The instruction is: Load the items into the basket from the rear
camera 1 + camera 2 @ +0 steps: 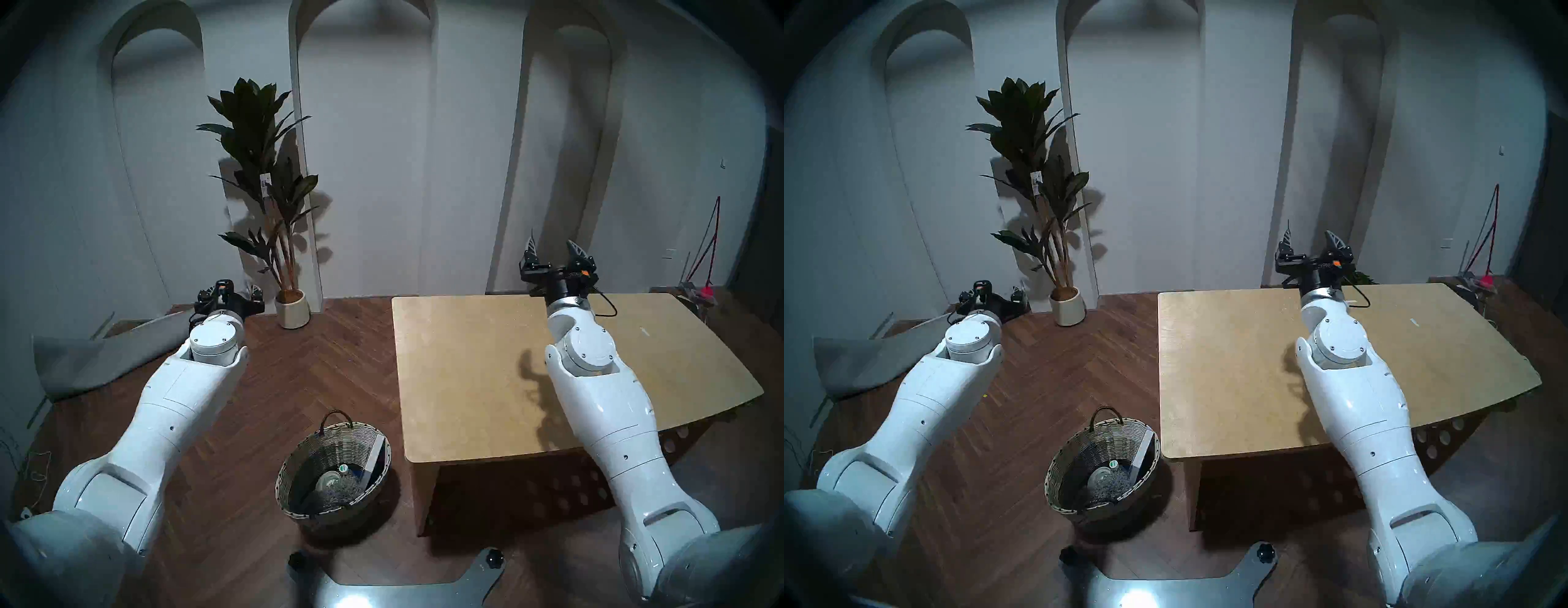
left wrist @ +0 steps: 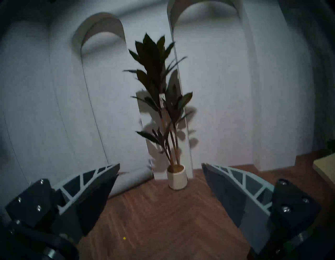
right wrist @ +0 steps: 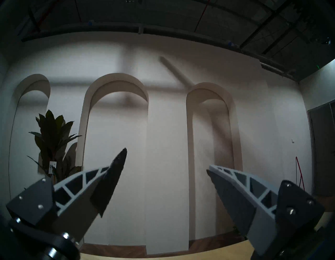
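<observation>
Looking at where things sit, all three items are already down in the basket (image 1: 335, 467) on the wood floor, just left of the table (image 1: 488, 382) and near the robot's base. The bottle (image 1: 330, 479) lies low in the middle with its cap (image 1: 343, 468) pointing toward the far side, the duster (image 1: 339, 494) is bunched around and under it, and the book (image 1: 375, 460) stands on edge, leaning against the right-hand wall of the basket.

Handling-wise, my guess: the bottle is clear thin plastic, round and probably a bit slick, so I'd pinch it across the body near the label rather than by the cap. Can't tell if it's full. The duster is shaggy and floppy, light, grab it anywhere mid-length and it'll droop. The book is thin, flat and stiff-ish; only the exposed top edge is grabbable. The basket is woven wicker, pale rim, darker inside, with a dark loop handle (image 1: 336, 418) at the far side, which is the obvious spot to lift it.

Both pincers are wide open and empty: the left gripper (image 2: 160, 166) is raised over the floor facing the potted plant (image 2: 163, 101), and the right gripper (image 3: 166, 159) is up above the bare table, aimed at the arched wall.
</observation>
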`<action>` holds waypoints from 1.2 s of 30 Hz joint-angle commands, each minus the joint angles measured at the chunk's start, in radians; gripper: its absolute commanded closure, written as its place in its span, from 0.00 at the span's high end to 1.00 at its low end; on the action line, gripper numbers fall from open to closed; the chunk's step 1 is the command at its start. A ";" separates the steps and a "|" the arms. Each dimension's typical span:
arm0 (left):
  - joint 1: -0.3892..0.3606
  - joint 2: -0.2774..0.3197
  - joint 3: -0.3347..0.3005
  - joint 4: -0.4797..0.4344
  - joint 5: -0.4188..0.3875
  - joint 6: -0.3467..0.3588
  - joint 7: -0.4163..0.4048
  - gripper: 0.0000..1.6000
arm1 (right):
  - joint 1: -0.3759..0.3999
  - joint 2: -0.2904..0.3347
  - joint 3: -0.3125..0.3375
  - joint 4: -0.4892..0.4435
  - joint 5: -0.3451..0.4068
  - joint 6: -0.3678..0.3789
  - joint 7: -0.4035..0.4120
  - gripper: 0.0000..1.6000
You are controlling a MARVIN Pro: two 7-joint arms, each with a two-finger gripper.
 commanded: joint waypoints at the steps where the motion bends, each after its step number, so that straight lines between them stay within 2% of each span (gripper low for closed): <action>1: 0.079 0.025 -0.019 -0.124 0.019 -0.125 0.008 1.00 | 0.006 -0.023 -0.015 -0.001 -0.015 0.021 -0.030 1.00; 2: 0.082 0.020 -0.018 -0.115 0.021 -0.117 0.005 1.00 | 0.007 -0.027 -0.017 0.003 -0.017 0.025 -0.036 1.00; 4: 0.125 0.029 -0.020 -0.162 0.027 -0.169 0.008 1.00 | 0.011 -0.033 -0.022 0.007 -0.022 0.038 -0.052 1.00; 8: 0.177 0.039 -0.021 -0.203 0.040 -0.215 0.008 1.00 | 0.014 -0.041 -0.037 0.019 -0.040 0.055 -0.076 1.00; 11: 0.235 0.052 -0.030 -0.258 0.045 -0.276 0.005 1.00 | 0.012 -0.042 -0.054 0.024 -0.066 0.065 -0.097 1.00; 12: 0.234 0.049 -0.031 -0.252 0.037 -0.272 -0.004 1.00 | 0.008 -0.036 -0.060 0.023 -0.072 0.065 -0.092 1.00; 15: 0.289 0.079 -0.038 -0.308 0.027 -0.333 -0.031 1.00 | -0.003 -0.024 -0.070 0.019 -0.076 0.067 -0.082 1.00; 17: 0.306 0.094 -0.046 -0.328 -0.015 -0.343 -0.070 1.00 | -0.012 -0.005 -0.074 0.017 -0.074 0.068 -0.060 1.00; 21: 0.311 0.125 -0.063 -0.371 -0.092 -0.262 -0.137 1.00 | -0.017 0.017 -0.059 0.023 -0.020 0.056 0.004 1.00; 22: 0.295 0.119 -0.068 -0.361 -0.129 -0.230 -0.156 1.00 | -0.018 0.020 -0.054 0.025 -0.010 0.056 0.016 1.00; 25: 0.252 0.098 -0.070 -0.325 -0.164 -0.185 -0.160 1.00 | -0.022 0.020 -0.036 0.030 0.024 0.063 0.042 1.00; 29: 0.211 0.090 -0.055 -0.284 -0.160 -0.141 -0.165 1.00 | -0.031 0.026 -0.018 0.031 0.073 0.075 0.082 1.00; 36: 0.205 0.077 -0.043 -0.263 -0.141 -0.144 -0.158 1.00 | -0.046 0.036 -0.010 0.028 0.119 0.092 0.126 1.00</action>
